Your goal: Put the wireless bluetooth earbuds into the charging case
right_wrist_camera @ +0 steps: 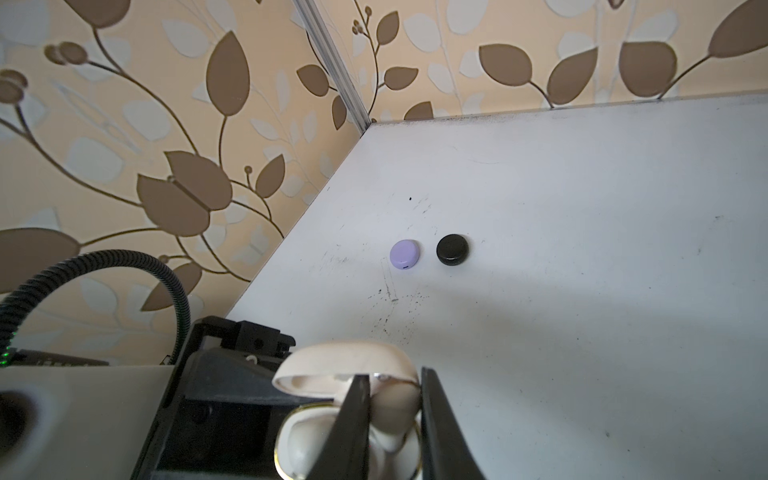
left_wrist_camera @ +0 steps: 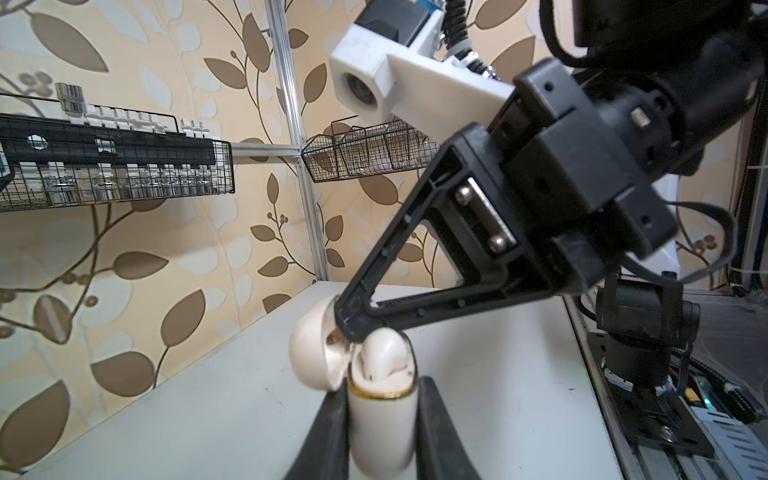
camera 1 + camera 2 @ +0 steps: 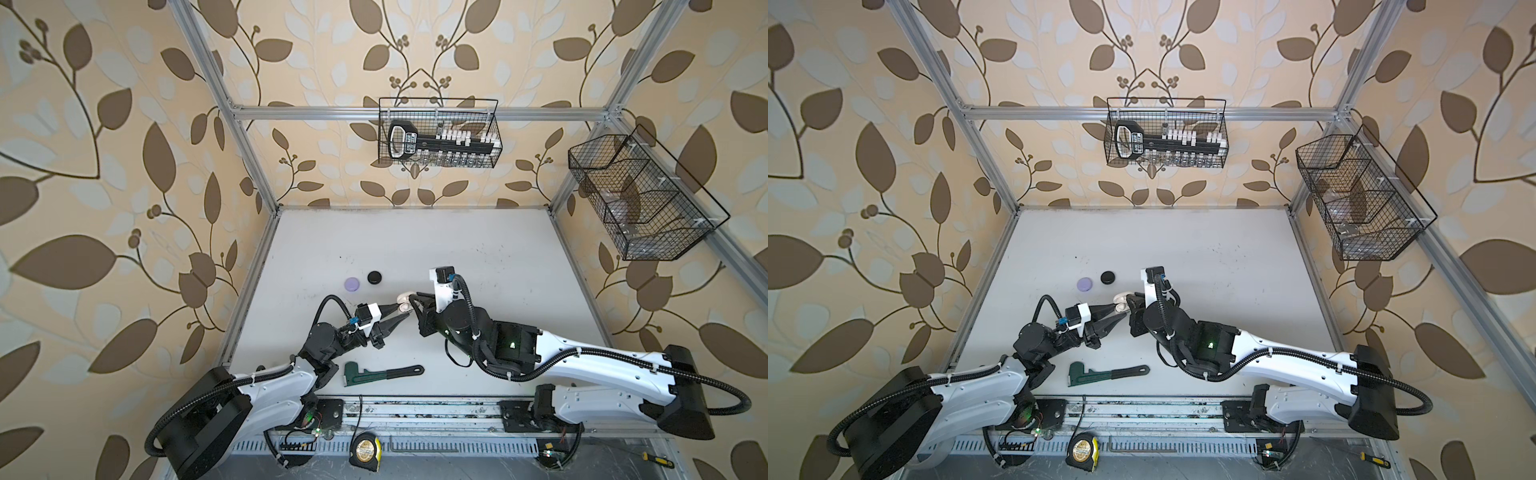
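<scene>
Nearest of all, well short of the open charging case, a yellow-and-black tape measure [image 3: 365, 451] and a hex key [image 3: 419, 448] lie on the front ledge. Between them and the case, a green pipe wrench [image 3: 380, 372] with a black handle rests on the white table [image 3: 498, 257].

The cream-white charging case [image 2: 380, 424] stands upright in the left gripper [image 2: 382, 384]. The gripper's fingers are pressed against the case's two sides just below the gold rim, and the lid [image 2: 311, 353] is hinged back. The right gripper [image 1: 394, 374] meets the case from the opposite side. Its fingers are drawn in tight on either side of a white earbud [image 2: 384, 351]. The earbud's lower part sits in the case's mouth and its rounded head stands above the rim (another cream shape lies inside the rim beside it, too blurred to name).

Beyond the case and to its left in both top views, a closed lilac case [image 3: 352, 284] and a closed black case [image 3: 375, 277] lie side by side on the table, not touching.

Farthest from the case, a wire basket [image 3: 497, 133] on the back wall holds a socket set [image 3: 440, 141]. A second mesh basket [image 3: 665, 245] hangs on the right wall.
</scene>
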